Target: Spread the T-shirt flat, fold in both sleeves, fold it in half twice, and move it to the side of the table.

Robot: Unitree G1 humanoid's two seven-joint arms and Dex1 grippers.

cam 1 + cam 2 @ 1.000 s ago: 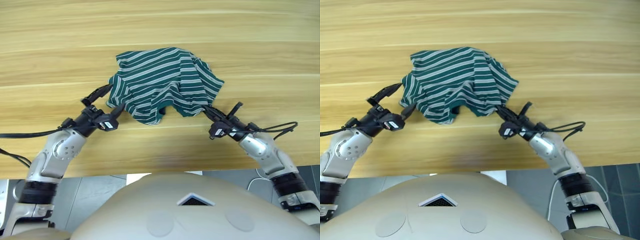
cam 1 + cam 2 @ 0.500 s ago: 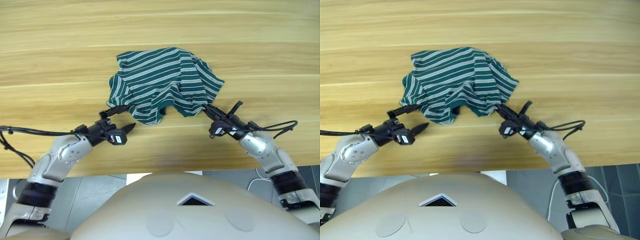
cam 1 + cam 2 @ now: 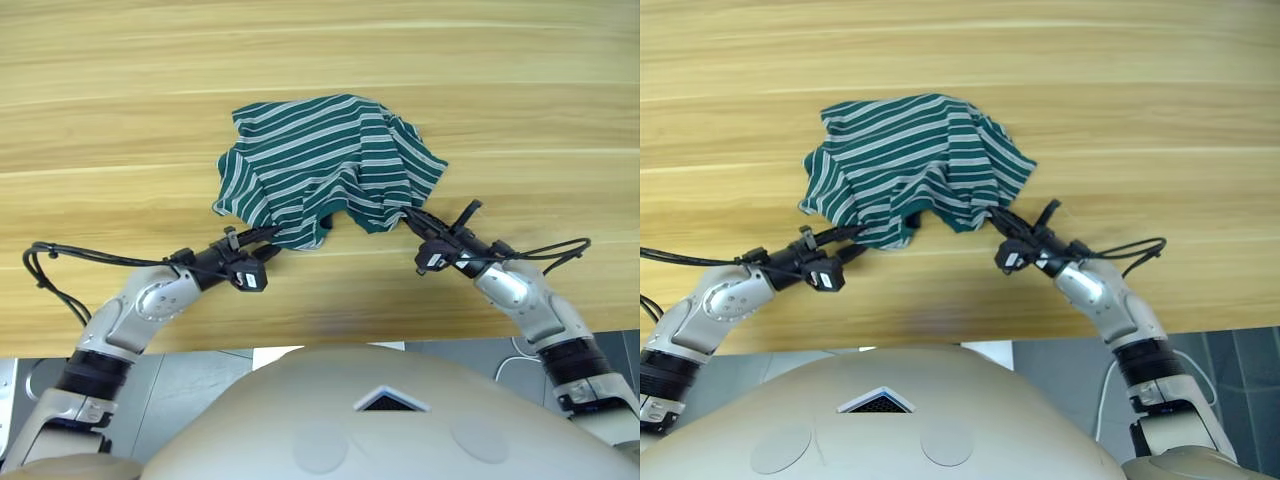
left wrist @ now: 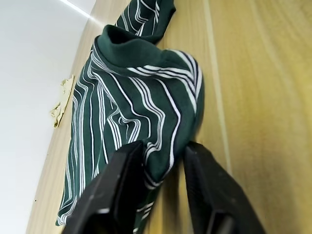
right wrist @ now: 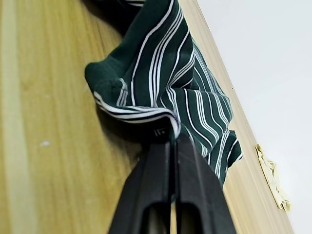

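Grey floor tiles (image 3: 200, 385) lie low in the eye views, a white patch (image 3: 278, 354) among them. A yellowish scrap (image 4: 61, 100) shows against the white wall (image 4: 34, 58).

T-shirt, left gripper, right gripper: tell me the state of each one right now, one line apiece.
T-shirt: crumpled in a heap on the table, not spread flat.
left gripper: open, straddling a fold at the shirt's near edge.
right gripper: shut, pinching the shirt's near edge.
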